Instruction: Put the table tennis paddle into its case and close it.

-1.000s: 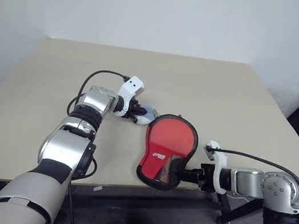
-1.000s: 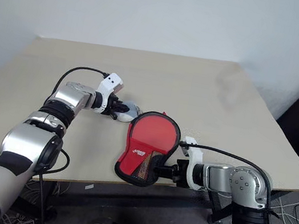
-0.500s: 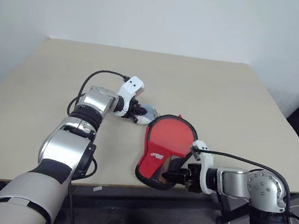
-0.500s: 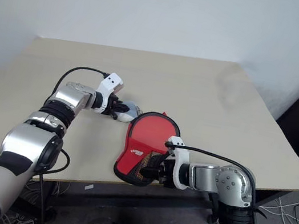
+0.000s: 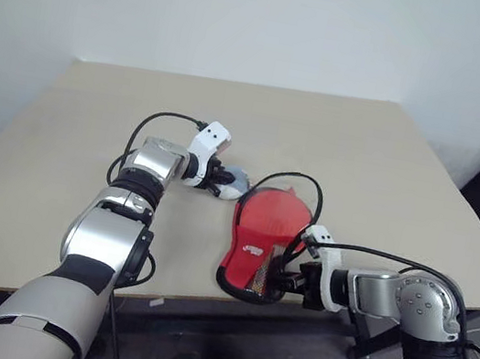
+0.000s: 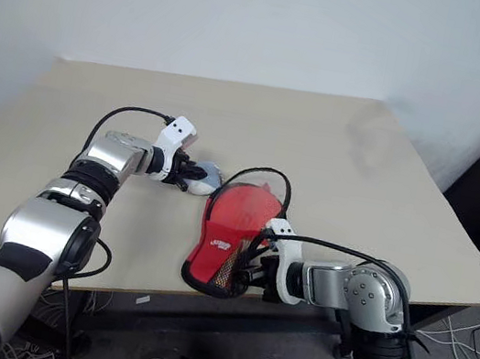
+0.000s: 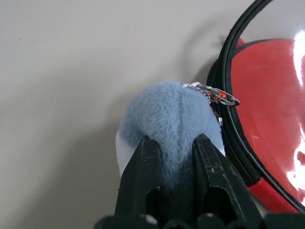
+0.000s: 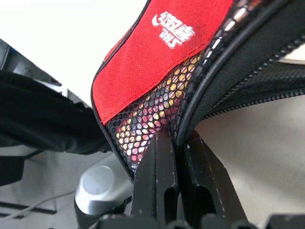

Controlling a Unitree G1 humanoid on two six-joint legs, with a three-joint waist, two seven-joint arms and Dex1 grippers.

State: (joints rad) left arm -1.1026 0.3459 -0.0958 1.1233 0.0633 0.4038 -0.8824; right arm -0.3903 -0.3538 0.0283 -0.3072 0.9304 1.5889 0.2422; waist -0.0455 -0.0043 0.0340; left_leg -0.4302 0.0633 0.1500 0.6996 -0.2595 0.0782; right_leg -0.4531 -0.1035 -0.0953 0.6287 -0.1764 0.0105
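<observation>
Both grippers held parts of the case [image 5: 264, 240].
The left gripper [image 7: 174, 143] clenched the blue pompom [image 7: 167, 114]; the right gripper [image 8: 174, 138] pinched the case's edge.

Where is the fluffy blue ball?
The fluffy blue ball sits on the beige table, pinched in the robot's left hand, clipped by a small chain to the red-and-black paddle case just beside it.
</observation>
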